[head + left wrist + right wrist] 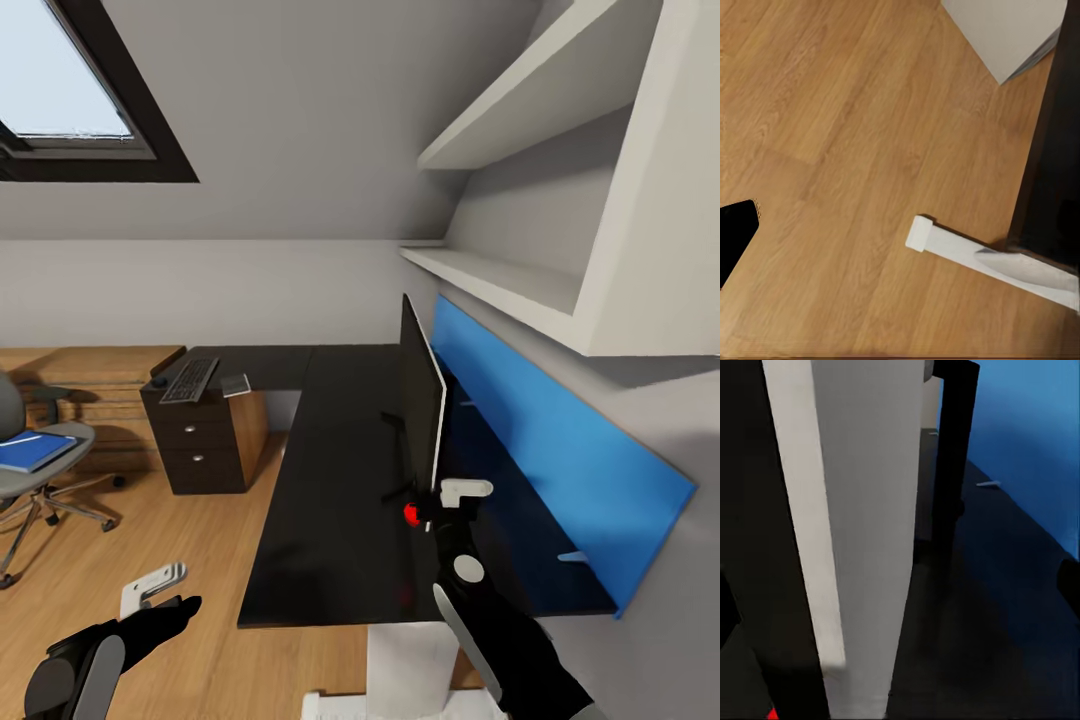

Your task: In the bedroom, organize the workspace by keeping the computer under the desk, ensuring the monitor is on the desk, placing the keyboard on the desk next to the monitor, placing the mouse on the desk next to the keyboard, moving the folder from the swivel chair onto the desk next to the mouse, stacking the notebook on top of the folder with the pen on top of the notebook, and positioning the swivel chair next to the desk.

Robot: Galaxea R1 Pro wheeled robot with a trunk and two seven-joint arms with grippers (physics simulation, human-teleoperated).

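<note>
Two end effectors, one monitor [421, 400], one keyboard [190, 380].

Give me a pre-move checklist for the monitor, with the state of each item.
1. Monitor stands upright on the desk: ok.
2. Right gripper at the monitor's near edge, a finger either side in the right wrist view: ok.
3. Right gripper closed on the monitor: cannot tell.
4. Left gripper clear of the desk, over the floor: ok.
5. Keyboard next to the monitor: not ok, it lies at the desk's far end.
6. Folder on the desk: not ok, it lies on the swivel chair.
</note>
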